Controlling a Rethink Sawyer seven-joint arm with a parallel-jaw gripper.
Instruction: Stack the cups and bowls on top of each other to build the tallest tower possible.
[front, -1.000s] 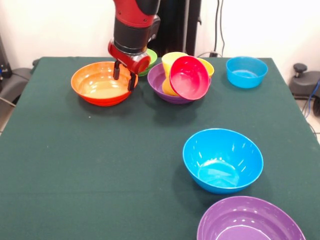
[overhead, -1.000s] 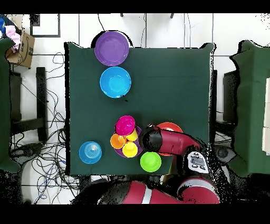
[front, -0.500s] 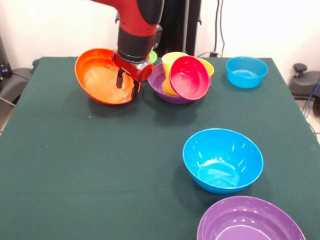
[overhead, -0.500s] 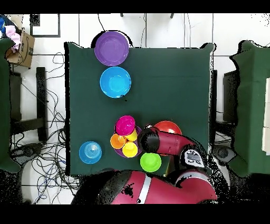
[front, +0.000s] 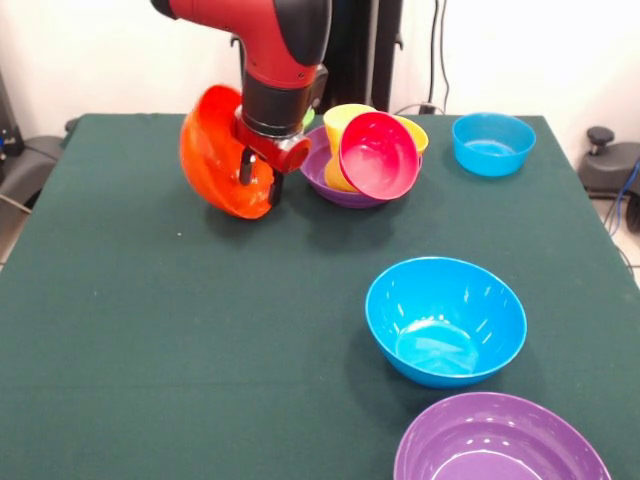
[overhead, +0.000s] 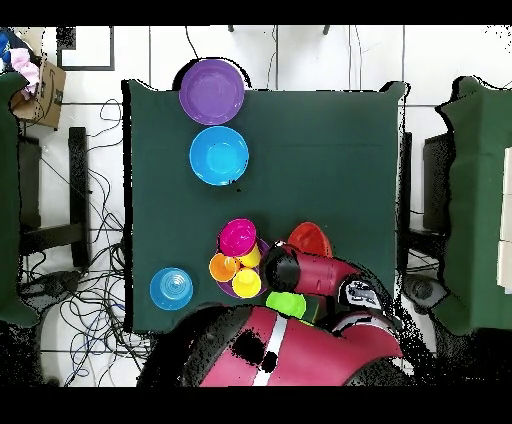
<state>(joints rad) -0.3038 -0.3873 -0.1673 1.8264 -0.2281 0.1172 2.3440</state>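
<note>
Nearest in the front view, at the bottom right edge, sits 1 large purple bowl (front: 502, 440), upright and partly cut off by the frame. Just beyond it, apart from it, stands the large blue bowl (front: 446, 320), also upright on the green table (front: 150, 350). In the overhead view these 2 lie close together at the table's far side, purple bowl (overhead: 211, 91) then blue bowl (overhead: 219, 156).

Farther back and left of centre, the gripper (front: 259, 176) comes down from the red arm (front: 270, 40) and its dark fingers (front: 246, 169) are clamped on the rim of the large orange bowl (front: 220, 155), 1 finger inside and 1 outside as far as shows. The bowl is tipped up steeply on its edge, its opening facing right, its lower side near or on the cloth.

Just right of it rests the second purple bowl (front: 335, 180), holding a yellow cup (front: 343, 122) and an orange cup (front: 413, 133), with the small red bowl (front: 379, 155) leaning on them, its opening facing the camera. A sliver of the light green bowl (front: 307, 116) shows behind the arm.

Far right stands the small blue bowl (front: 493, 143), well apart from the rest.
</note>
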